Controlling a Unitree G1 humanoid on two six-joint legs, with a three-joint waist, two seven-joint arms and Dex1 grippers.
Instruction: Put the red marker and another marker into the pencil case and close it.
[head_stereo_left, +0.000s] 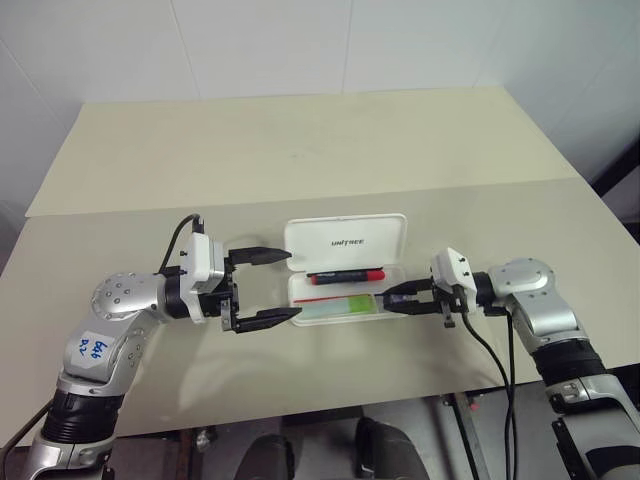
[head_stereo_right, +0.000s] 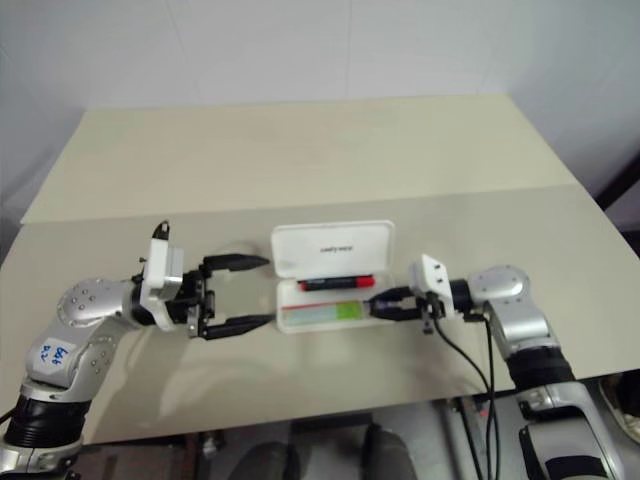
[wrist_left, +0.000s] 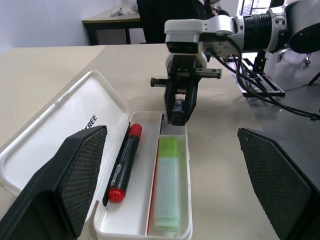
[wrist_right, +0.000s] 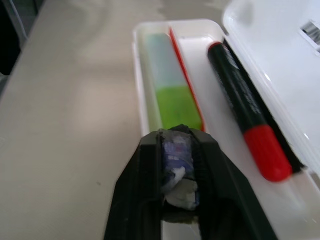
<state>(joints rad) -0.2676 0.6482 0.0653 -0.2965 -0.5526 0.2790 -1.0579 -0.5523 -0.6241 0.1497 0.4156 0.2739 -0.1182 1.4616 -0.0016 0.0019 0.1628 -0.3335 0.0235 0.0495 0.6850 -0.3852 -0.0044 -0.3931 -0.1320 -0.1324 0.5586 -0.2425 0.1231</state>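
With both markers in pencil case (head_stereo_left: 345, 243), R fingers (head_stereo_left: 392, 297) near-closed, holding a small blue-and-white object, at its end; L fingers (head_stereo_left: 270, 285) wide.

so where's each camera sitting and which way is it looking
Head stereo pair: looks forward and down over both arms at the table and open pencil case.
Left wrist view: looks along the open left hand at the case, with the red marker and green marker inside and the right hand opposite.
Right wrist view: looks over the right hand's own fingers into the case.
All views share the case.
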